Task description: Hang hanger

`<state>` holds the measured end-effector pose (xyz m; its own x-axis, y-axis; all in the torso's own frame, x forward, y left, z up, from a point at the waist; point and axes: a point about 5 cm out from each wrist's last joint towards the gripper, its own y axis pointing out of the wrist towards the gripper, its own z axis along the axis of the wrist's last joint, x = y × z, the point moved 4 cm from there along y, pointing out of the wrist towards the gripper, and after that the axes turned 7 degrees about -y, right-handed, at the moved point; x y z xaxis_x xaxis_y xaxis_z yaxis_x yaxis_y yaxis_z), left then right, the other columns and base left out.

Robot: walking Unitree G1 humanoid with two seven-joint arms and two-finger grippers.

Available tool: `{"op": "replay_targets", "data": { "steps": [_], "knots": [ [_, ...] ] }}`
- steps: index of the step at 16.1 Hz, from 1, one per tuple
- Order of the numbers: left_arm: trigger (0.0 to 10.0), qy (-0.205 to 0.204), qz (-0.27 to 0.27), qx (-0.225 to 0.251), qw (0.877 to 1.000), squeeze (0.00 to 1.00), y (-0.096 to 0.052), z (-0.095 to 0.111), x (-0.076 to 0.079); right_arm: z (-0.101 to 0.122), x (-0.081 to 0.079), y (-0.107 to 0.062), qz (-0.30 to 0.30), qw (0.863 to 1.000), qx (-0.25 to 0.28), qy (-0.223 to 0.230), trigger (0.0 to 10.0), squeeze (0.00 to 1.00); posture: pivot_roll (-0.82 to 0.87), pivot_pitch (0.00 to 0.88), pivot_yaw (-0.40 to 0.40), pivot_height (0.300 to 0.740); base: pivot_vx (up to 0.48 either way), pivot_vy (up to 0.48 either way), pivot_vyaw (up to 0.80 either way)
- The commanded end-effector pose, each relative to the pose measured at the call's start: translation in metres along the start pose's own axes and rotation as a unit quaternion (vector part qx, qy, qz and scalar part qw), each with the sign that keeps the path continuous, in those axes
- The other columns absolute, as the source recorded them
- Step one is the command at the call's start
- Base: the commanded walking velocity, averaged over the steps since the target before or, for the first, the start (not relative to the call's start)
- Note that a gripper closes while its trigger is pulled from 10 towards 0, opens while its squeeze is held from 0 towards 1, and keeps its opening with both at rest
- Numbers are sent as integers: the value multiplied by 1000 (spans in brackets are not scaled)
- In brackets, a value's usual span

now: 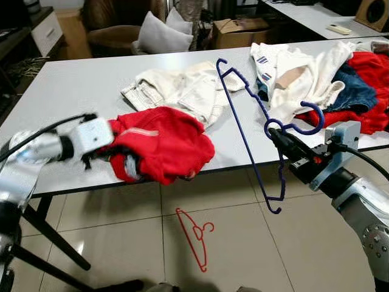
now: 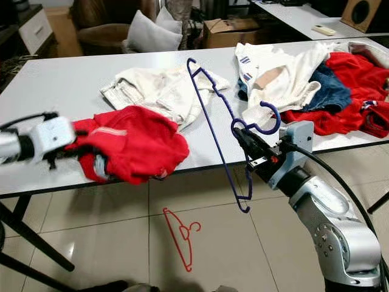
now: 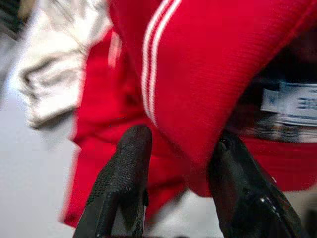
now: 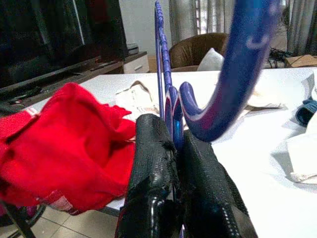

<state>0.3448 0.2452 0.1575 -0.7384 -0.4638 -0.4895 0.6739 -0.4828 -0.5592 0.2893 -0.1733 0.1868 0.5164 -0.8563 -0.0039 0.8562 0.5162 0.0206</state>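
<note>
- Pale grey tiles cover the floor, and a long white counter (image 1: 73, 91) crosses the upper half of the frame, strewn with clothing.
- At right of centre, the right tool (image 1: 277, 137) is clenched on the neck of a blue hanger (image 1: 243, 128), just under its curled hook; the right wrist view shows the thin blue frame pinched between the two black fingers (image 4: 148, 163).
- That hanger is a slim, glossy triangle tilted on end: one corner stands high over the counter, the other hangs below the counter edge above the floor.
- At lower left, the left tool (image 3: 178, 163) has its fingers open around a fold of a red garment (image 1: 161, 143) at the counter's front edge; in the left wrist view the knit cloth, with two white stripes, sits between the textured pads.
- The garment lies bunched, soft and matte, partly drooping over the edge.
- A cream garment (image 1: 182, 88) lies crumpled behind it.
- A heap of white, blue and red clothes (image 1: 328, 79) fills the upper right.
- On the tiles at lower centre lies a thin red hanger (image 1: 193, 234), flat.
</note>
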Motion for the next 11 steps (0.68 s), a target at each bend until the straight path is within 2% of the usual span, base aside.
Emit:
{"op": "replay_targets", "data": {
  "steps": [1, 3, 4, 5, 6, 8, 9, 11],
  "knots": [
    [10000, -17, -6, 1, 1000, 0, -9, 0, -1, 5, 1, 0, 0, 1000, 8, -6, 0, 0, -201, 0, 56, 710, 0, 0, 0],
    [10000, -57, -19, -8, 998, 0, -13, -11, 7, 6, 1, 1, 1, 1000, 9, -6, 0, 0, -200, 0, 58, 710, 0, 0, 0],
    [8706, -83, -17, -7, 996, 0, -14, -16, 9, 6, 1, 1, 1, 1000, 10, -6, 0, 0, -200, 0, 58, 710, 0, 0, 0],
    [1176, -128, 4, -4, 992, 0, -14, -23, 8, 6, 0, 1, 2, 1000, 10, -6, 0, 0, -200, 0, 58, 710, 0, 0, 0],
    [0, -155, 24, -10, 988, 0, -13, -31, 7, 6, 0, 1, 2, 1000, 11, -5, 0, 0, -200, 0, 58, 710, 0, 0, 0],
    [0, -185, 51, 6, 981, 0, -9, -35, 5, 6, 0, 1, 2, 1000, 11, -4, 0, 0, -200, 0, 58, 710, 0, 0, 0],
    [0, -212, 80, 42, 973, 0, -4, -28, 2, 6, 0, 1, 2, 1000, 11, -4, 0, 0, -198, 0, 57, 710, 0, 0, 0],
    [0, -243, 98, 103, 960, 0, 5, -2, -6, 8, -1, -1, 8, 1000, 13, -6, 0, 0, -198, 0, 53, 710, 0, 0, 0]
  ]
}}
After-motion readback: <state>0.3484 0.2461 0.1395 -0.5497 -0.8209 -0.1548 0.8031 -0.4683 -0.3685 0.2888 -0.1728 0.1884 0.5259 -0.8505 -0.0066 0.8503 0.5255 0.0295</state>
